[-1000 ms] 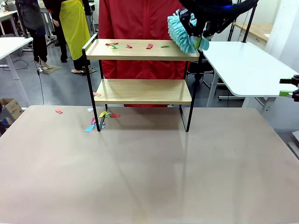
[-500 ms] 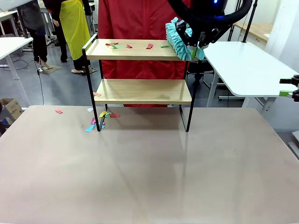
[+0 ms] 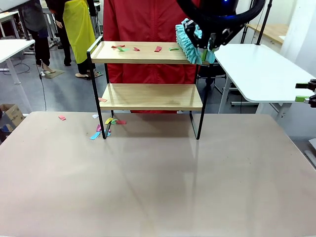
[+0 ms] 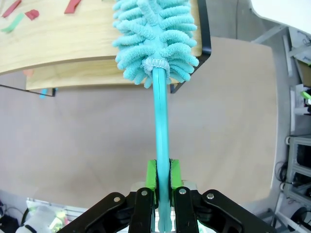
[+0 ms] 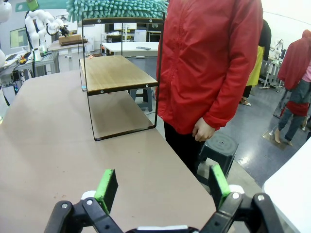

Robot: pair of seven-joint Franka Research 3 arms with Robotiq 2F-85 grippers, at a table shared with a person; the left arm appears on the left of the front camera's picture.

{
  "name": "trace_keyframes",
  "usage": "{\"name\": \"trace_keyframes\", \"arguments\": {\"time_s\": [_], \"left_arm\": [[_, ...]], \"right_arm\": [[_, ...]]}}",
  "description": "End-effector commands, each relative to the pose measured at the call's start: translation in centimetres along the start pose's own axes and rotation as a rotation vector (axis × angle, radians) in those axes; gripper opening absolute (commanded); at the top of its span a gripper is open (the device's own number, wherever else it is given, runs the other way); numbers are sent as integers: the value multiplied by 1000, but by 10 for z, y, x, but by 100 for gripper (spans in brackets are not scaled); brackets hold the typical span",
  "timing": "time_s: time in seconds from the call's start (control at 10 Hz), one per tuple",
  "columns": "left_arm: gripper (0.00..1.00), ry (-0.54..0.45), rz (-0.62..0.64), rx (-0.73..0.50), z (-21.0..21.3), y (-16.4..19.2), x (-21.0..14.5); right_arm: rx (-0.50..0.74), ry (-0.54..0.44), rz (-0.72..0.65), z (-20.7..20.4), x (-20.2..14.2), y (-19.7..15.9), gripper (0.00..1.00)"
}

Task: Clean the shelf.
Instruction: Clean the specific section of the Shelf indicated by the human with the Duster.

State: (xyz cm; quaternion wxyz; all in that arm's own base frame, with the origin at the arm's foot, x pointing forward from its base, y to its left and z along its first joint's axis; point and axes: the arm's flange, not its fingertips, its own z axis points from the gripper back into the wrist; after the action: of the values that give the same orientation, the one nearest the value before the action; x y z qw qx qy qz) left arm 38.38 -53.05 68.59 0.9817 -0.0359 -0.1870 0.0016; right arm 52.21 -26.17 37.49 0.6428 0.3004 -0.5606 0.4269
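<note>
Left gripper [image 4: 163,177] clamps the duster [image 4: 154,39] by its stiff handle, soft head over the top end of the shelf [image 3: 148,96] (light-looking, easily nudged); right gripper [image 5: 163,188] gapes apart.

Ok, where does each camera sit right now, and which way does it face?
Front: robot's side, facing across the table at shelf and person; left arm top right.
Left wrist: above the shelf's right end, looking down; left tool shut on the duster.
Right wrist: beside the table's right, facing the shelf end-on; right tool open.
Shared: shelf and duster, in all three.
</note>
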Motion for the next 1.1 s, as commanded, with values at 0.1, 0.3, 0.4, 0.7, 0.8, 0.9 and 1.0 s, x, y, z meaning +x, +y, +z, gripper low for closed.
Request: {"name": "trace_keyframes", "arguments": {"time_s": [0.1,0.3,0.4,0.7,0.8,0.9,1.0], "left_arm": [[13,60,-29,4,-1,30,4],[13,87,-36,4,-3,45,6],[13,93,-38,13,-5,53,6],[13,101,-15,56,-9,89,7],[13,96,-3,71,-9,100,7],[13,95,3,86,-8,111,7],[13,97,7,103,-8,125,8]], "right_arm": [[3,2,4,-2,4,1,100],[3,2,4,-2,4,1,100],[3,2,4,-2,4,1,100],[3,2,4,-2,4,1,100],[3,2,4,-2,4,1,100],[3,2,4,-2,4,1,100],[3,2,4,-2,4,1,100]]}}
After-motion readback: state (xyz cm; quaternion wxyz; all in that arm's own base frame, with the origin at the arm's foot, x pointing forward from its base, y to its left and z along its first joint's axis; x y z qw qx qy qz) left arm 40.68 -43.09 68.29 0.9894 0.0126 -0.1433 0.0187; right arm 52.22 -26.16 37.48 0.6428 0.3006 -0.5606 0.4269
